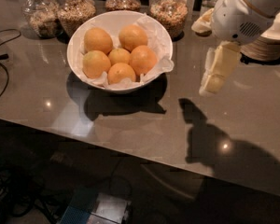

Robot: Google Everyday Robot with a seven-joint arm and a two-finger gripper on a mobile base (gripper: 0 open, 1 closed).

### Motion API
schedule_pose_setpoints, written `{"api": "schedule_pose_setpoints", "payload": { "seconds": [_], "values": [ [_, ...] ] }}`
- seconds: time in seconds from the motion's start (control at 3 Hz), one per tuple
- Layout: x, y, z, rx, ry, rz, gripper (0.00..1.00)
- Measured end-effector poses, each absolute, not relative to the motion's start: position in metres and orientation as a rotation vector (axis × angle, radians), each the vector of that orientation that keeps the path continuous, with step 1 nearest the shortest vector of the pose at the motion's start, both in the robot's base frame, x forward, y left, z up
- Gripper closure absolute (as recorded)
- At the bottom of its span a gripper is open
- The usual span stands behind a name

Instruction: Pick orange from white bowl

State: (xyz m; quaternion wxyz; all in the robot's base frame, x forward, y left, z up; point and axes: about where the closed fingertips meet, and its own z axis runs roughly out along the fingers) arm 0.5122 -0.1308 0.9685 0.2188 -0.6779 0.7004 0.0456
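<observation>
The grey worktop (130, 134) carries everything. The gripper (209, 85) hangs over it, right of the white bowl (84, 26) and well apart from it, tilted tip-down. The gripper is open. The orange (143, 59) lies at the bowl's right side, touching its neighbours on crumpled paper. The approach is probably best made from above, coming down straight, so the paper and the other fruit are not dragged. Jars (170, 10) stand behind.
</observation>
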Motion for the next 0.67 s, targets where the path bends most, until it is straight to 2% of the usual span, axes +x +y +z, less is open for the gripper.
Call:
{"api": "schedule_pose_setpoints", "payload": {
  "seconds": [0.67],
  "values": [
    [0.583, -0.063, 0.99, -1.923, 1.754, 0.144, 0.0]
  ]
}}
